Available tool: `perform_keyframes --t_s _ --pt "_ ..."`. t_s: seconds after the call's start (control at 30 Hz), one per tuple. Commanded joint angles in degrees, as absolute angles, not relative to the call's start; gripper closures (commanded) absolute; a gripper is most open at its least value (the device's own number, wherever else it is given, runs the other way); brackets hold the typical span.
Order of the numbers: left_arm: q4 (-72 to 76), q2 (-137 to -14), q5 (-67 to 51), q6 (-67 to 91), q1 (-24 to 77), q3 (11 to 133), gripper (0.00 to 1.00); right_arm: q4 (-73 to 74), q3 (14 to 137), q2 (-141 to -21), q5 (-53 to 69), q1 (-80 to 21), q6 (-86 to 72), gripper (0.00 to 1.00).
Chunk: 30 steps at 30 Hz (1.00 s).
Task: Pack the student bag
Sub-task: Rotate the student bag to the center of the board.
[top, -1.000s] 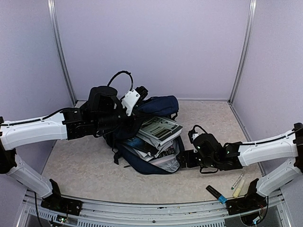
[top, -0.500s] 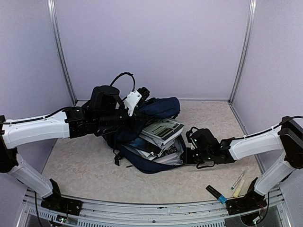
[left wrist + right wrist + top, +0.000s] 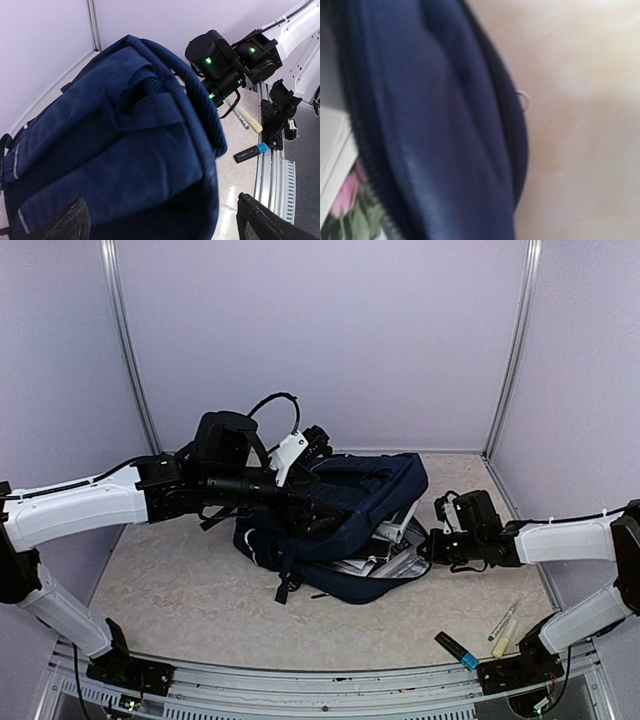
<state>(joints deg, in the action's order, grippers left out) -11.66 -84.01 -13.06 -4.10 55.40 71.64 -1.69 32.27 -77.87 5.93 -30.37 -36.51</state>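
Lying just beside the right gripper (image 3: 431, 548) is the student bag (image 3: 352, 502).

Both my arms reach inward.
Left gripper (image 3: 160, 202) gapes wide; right gripper (image 3: 432, 548) sits low with its jaws closed.

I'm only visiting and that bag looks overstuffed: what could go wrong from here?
Books poke out of the student bag at its opening, so closing the flap may snag or bend them. The right tool sits tight against the bag's rim, where its own camera shows blurred fabric; it might catch on it. Markers lie loose on the table at its near right corner and could be swept off.
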Motion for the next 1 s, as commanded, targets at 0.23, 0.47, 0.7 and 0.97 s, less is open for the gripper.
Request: perform_keyframes --t_s 0.23,0.47,0.7,0.97 --pt "-15.47 -80.86 -3.88 -2.46 48.97 62.77 0.01 3.38 50.63 -91.25 10.31 -7.07 -19.89 1.0" --pt "-11.77 -85.17 1.52 -10.33 51.77 57.3 0.06 10.81 57.33 -92.83 4.13 -6.76 -17.63 0.82" --pt "-0.96 -89.7 7.1 -21.02 58.79 52.5 0.01 12.87 50.63 -82.53 2.51 -6.76 -20.0 0.67" --pt "1.6 -98.02 0.3 -25.62 55.24 55.32 0.07 15.84 44.11 -66.41 10.88 -7.01 -22.98 0.62"
